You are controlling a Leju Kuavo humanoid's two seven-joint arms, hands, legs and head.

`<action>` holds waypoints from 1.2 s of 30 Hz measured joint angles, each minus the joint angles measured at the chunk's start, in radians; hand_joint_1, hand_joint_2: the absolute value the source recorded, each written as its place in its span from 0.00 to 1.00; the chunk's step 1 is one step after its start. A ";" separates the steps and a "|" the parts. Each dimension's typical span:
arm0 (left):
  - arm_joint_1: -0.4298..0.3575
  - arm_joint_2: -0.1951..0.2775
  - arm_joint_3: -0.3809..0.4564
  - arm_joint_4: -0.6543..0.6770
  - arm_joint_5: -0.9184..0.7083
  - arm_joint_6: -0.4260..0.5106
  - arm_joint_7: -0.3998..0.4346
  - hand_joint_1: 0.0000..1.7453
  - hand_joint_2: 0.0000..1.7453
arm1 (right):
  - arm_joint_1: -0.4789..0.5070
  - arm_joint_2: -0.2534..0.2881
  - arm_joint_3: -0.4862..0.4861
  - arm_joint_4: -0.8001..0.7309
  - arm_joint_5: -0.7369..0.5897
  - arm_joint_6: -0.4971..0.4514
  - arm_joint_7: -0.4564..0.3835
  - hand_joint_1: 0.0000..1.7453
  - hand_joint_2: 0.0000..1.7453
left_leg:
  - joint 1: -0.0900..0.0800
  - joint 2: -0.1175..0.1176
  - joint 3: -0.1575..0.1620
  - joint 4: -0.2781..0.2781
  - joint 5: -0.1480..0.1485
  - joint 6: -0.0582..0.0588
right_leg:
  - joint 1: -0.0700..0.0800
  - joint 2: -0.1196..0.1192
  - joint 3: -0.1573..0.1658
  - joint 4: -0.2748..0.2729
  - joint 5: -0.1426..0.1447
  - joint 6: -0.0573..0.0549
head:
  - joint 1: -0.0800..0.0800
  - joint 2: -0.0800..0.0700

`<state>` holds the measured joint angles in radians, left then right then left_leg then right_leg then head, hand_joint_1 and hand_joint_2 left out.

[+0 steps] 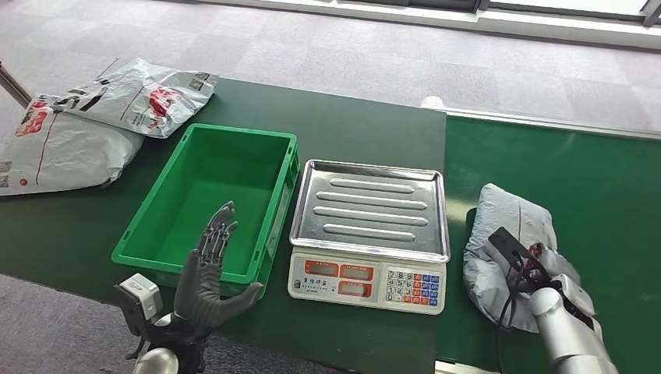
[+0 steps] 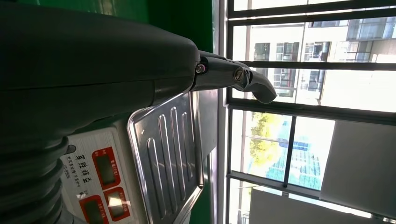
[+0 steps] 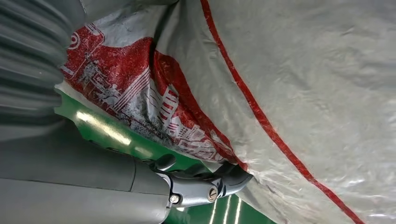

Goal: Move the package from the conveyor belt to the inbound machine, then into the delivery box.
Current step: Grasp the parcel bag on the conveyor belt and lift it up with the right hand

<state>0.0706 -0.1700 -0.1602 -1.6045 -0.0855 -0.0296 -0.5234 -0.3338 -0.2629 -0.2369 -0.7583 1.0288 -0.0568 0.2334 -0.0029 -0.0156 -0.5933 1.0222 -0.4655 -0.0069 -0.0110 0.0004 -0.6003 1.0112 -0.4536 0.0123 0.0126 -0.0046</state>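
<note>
Lying on green conveyor belt (image 1: 623, 179), right of scale (image 1: 369, 234): grey package (image 1: 507, 234) with red print. Right hand (image 1: 524, 261) rests on package's near end, dark fingers over crumpled plastic; right wrist view shows thumb tip (image 3: 224, 184) tucked at package's edge (image 3: 280, 93), but whether it truly grips, cannot tell. Left hand (image 1: 206, 273) raised before green box (image 1: 210, 199), fingers spread, holding nothing. Scale tray bare. Two more packages (image 1: 86, 125) lie left of box.

Your robot's body: silver arms, dark grey hands.
You saw the left hand (image 1: 209, 273) with dark segmented fingers and a pale boxy wrist module just behind it; the right hand (image 1: 521, 261) was black, trailing a black cable behind it, with slotted screws in its grey thumb (image 3: 205, 186).
</note>
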 joint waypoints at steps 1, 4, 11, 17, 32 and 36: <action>0.000 0.000 0.000 0.000 0.000 0.000 0.000 0.00 1.00 | -0.005 -0.001 0.000 0.009 0.000 0.000 0.000 0.00 1.00 | 0.000 0.000 0.000 0.000 0.000 0.000 | 0.000 0.000 0.000 0.000 0.000 0.000 | 0.000 0.000; 0.000 0.000 0.000 0.000 0.000 0.000 0.000 0.00 1.00 | -0.014 -0.003 0.000 0.027 0.000 0.001 0.000 0.00 1.00 | 0.000 0.000 0.000 0.000 0.000 0.000 | 0.000 0.000 0.001 0.000 0.000 0.000 | 0.000 0.000; 0.003 0.000 0.000 0.000 0.002 0.000 0.000 0.00 1.00 | -0.015 -0.003 0.000 0.032 0.001 0.029 0.006 0.00 1.00 | 0.000 0.000 0.002 0.001 0.000 0.000 | 0.000 0.000 0.003 0.000 0.000 0.000 | 0.000 0.000; 0.003 0.000 0.000 0.000 0.002 0.000 0.000 0.00 1.00 | -0.015 -0.003 0.000 0.032 0.001 0.036 0.006 0.00 1.00 | 0.000 0.000 0.002 0.001 0.000 0.000 | 0.000 -0.001 0.003 0.000 0.000 0.000 | 0.000 0.000; 0.003 -0.002 0.000 -0.002 0.002 -0.001 0.000 0.00 1.00 | -0.015 -0.003 0.000 0.032 0.003 0.053 0.006 0.00 1.00 | 0.000 0.000 0.003 0.001 0.000 0.000 | 0.000 -0.001 0.004 0.000 0.000 0.000 | 0.000 0.000; 0.003 -0.002 0.000 -0.002 0.002 -0.001 0.000 0.00 1.00 | -0.015 -0.003 0.000 0.032 0.004 0.055 0.005 0.00 1.00 | 0.000 0.000 0.003 0.001 0.000 0.000 | 0.000 -0.001 0.005 0.000 0.000 0.000 | 0.000 0.000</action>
<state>0.0735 -0.1720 -0.1602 -1.6070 -0.0839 -0.0309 -0.5234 -0.3490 -0.2659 -0.2369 -0.7267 1.0330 -0.0020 0.2388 -0.0031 -0.0160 -0.5902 1.0234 -0.4656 -0.0066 -0.0112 -0.0003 -0.5957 1.0110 -0.4536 0.0125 0.0126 -0.0046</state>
